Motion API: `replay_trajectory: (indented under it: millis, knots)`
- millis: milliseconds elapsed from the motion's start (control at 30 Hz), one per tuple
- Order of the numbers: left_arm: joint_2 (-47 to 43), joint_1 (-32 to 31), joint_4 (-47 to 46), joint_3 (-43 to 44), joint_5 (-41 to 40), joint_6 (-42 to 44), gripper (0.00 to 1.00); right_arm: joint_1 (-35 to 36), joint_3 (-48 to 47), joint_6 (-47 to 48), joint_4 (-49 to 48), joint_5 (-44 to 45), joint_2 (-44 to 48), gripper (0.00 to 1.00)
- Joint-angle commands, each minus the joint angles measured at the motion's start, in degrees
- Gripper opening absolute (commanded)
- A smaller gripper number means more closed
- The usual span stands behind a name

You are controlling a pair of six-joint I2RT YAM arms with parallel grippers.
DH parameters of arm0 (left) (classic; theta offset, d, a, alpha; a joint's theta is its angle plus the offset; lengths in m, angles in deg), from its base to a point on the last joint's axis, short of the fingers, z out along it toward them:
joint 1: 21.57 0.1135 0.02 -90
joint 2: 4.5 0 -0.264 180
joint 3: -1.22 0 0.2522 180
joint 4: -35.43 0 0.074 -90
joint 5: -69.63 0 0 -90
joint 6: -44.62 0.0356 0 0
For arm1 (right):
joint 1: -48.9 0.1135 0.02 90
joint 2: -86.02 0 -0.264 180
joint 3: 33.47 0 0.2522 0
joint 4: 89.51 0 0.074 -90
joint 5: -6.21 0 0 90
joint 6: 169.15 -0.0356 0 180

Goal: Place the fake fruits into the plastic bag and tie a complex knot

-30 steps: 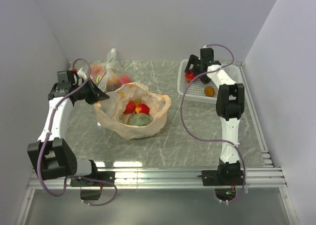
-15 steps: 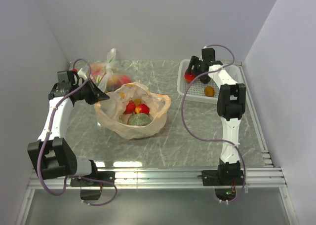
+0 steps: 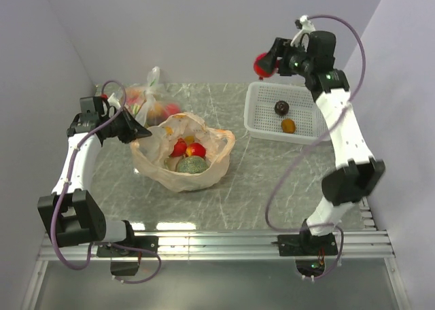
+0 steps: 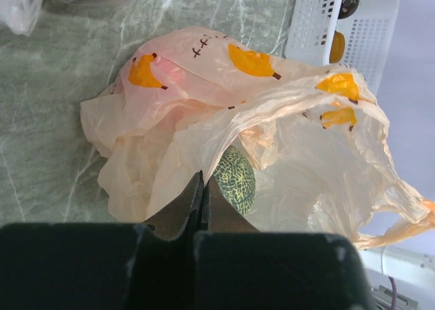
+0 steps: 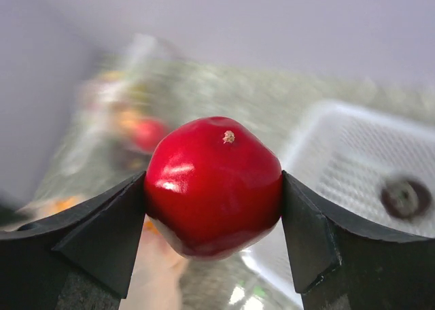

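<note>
Top external view: fixed high behind the arm bases, looking down and forward over the whole table (image 3: 258,181), from the plastic bag (image 3: 170,174) at centre-left to the white basket (image 3: 306,113) at far right. Left wrist view: close above the bag's rim, facing down past the left gripper (image 4: 202,181); it shares the green melon (image 4: 234,181) and a basket corner with the top view. Right wrist view: lifted above the basket, facing across the table toward the blurred bag, with the red ball (image 5: 204,167) in the right gripper (image 5: 213,187) filling the foreground.

Plastic bag (image 3: 153,162): centre-left, left gripper (image 3: 144,134) clamped on its left rim.
Netted melon (image 3: 193,164): inside the bag.
Basket (image 3: 262,128): back right, two fruits (image 3: 281,107) inside.
Clear bag (image 3: 151,99): behind the plastic bag.
Round fruit (image 5: 213,184): in right gripper (image 5: 213,187), raised near the basket's back-left corner.
</note>
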Motion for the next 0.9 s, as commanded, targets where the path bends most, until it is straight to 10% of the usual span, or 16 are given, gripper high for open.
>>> replay_trajectory:
  millis: [0, 367, 633, 867]
  knots:
    - [-1.3, -1.2, -0.9, 3.7, 1.4, -0.3, 0.00, 7.9, 5.7, 7.2, -3.2, -5.0, 11.2, 0.57]
    - [-1.7, -3.0, -0.5, 6.4, 2.4, -0.4, 0.00, 41.8, 23.0, 33.8, -7.4, 7.0, 22.2, 0.57]
    - [-1.7, -3.0, -0.5, 6.7, 3.3, -0.5, 0.00, 45.4, 24.9, 40.4, -7.6, 18.4, 12.3, 0.58]
    - [-1.7, -3.0, -0.3, 6.5, 2.9, 0.1, 0.01, 45.2, 27.1, 44.1, -16.0, 34.3, 8.3, 1.00]
